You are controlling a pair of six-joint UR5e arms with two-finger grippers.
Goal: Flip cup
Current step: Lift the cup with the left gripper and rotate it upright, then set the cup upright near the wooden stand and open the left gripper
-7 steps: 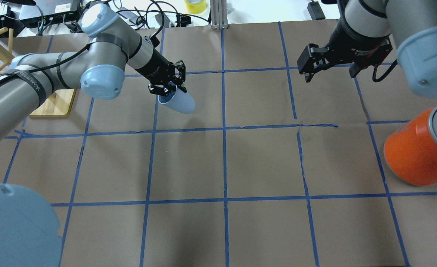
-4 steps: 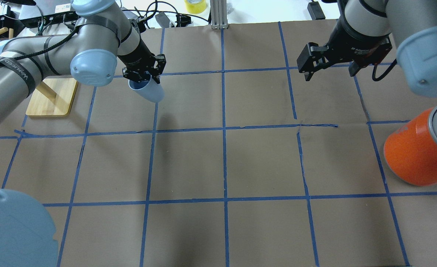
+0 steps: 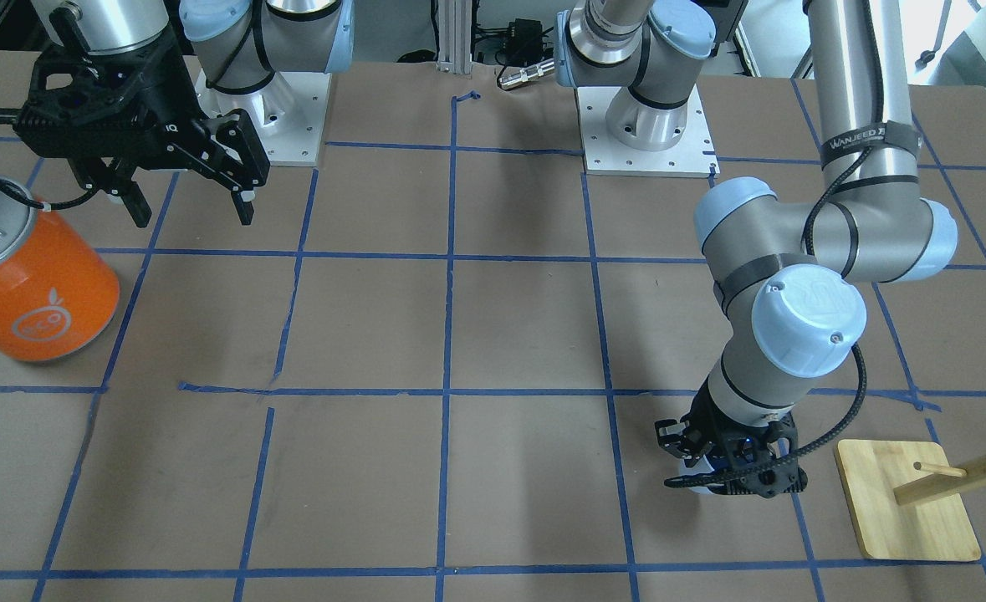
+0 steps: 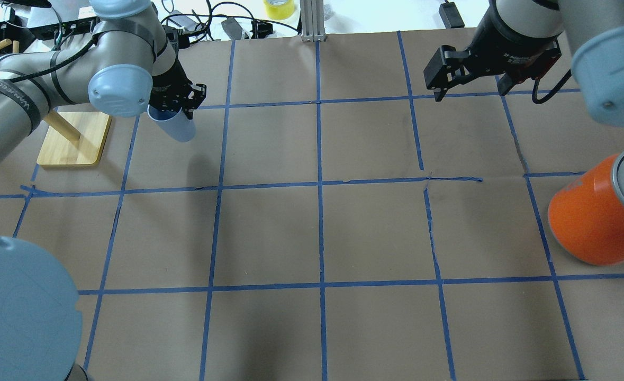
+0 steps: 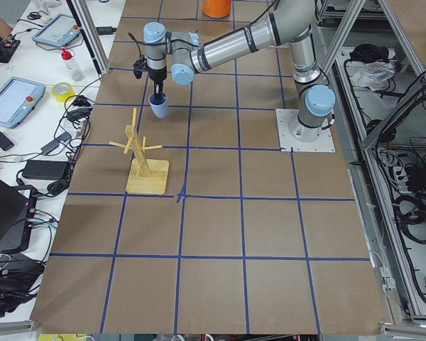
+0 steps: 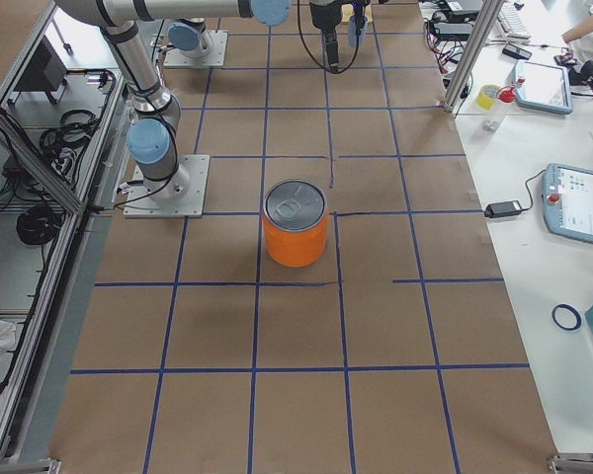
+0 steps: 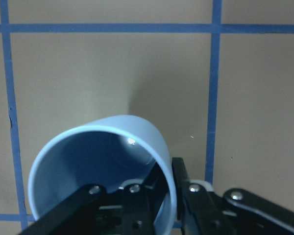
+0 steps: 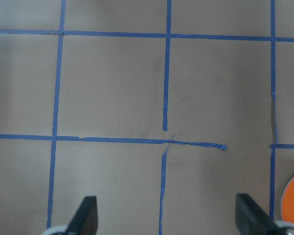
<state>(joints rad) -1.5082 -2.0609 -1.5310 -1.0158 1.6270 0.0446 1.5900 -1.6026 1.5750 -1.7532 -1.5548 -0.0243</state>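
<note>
**A:** Overhead first. Where is the small, pale blue, tapered plastic cup [image 4: 177,128]?

**B:** At the far left of the brown paper-covered surface [image 4: 269,233], beside the wooden peg rack [image 4: 73,140]. It hangs directly under the left end effector [image 4: 173,107], which is clamped on its rim.

**A:** And the right end effector [image 4: 470,87]?

**B:** Its fingers are spread with nothing between them. It is well apart from the cup and nearer the big orange can with the silver top [image 4: 592,217].

**A:** Front-facing view?

**B:** The left wrist hides nearly all of the cup.

**A:** Left side view?

**B:** The cup is upright, mouth up and base down, right below the wrist. I cannot tell whether the base touches the surface.

**A:** Left wrist camera?

**B:** It looks straight into the mouth. One finger is inside the wall and one outside, so the cup's long axis runs on from the end effector toward the surface.

**A:** Right wrist camera?

**B:** Two fingertips wide apart, with only the taped surface between them.

**A:** So what does the next move depend on?

**B:** I'd say on that near-vertical axis. The left arm only needs to lower the cup and release it.
</note>
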